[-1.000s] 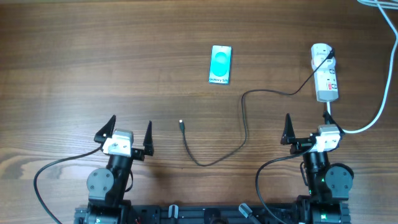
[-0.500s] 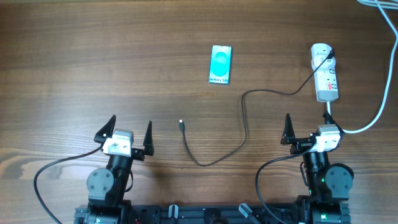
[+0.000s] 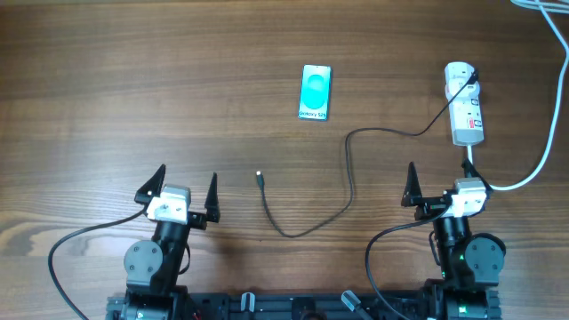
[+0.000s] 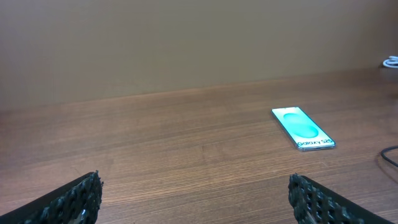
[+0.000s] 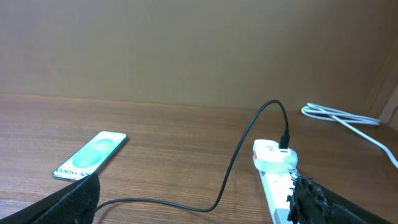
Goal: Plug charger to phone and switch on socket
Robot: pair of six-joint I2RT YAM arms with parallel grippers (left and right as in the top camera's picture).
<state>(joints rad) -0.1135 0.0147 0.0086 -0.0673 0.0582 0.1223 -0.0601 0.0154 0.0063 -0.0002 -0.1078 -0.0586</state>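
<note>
At the near edge of the table (image 3: 107,89), the left gripper (image 3: 187,183) and the right gripper (image 3: 442,187) are parked well apart, each with its jaws spread to their widest and nothing held between them. No step of the task is judged to have been started: the first step, picking up the free end of the charger (image 3: 349,178), is the one in hand. The small metallic plug tip (image 3: 259,178) is found lying loose on the wood just to the right of the left gripper and slightly farther out, so a reach by that arm is judged the natural next move. A fine pinch on the thin cable just behind the tip is called for, with the tip then to be carried far and right and lined up with the near short edge of the phone (image 3: 315,92). From the tip the cable is looped toward the near edge, then run right and far to a white adapter (image 5: 273,155) seated at the far end of the socket (image 3: 464,111). The socket is laid lengthwise at the far right, directly beyond the right gripper; its switch position cannot be told. A thick white cord (image 3: 533,173) is led from its near end off to the right. The phone is laid flat, face up, at the far centre, well apart from the socket. No containers are present.
</note>
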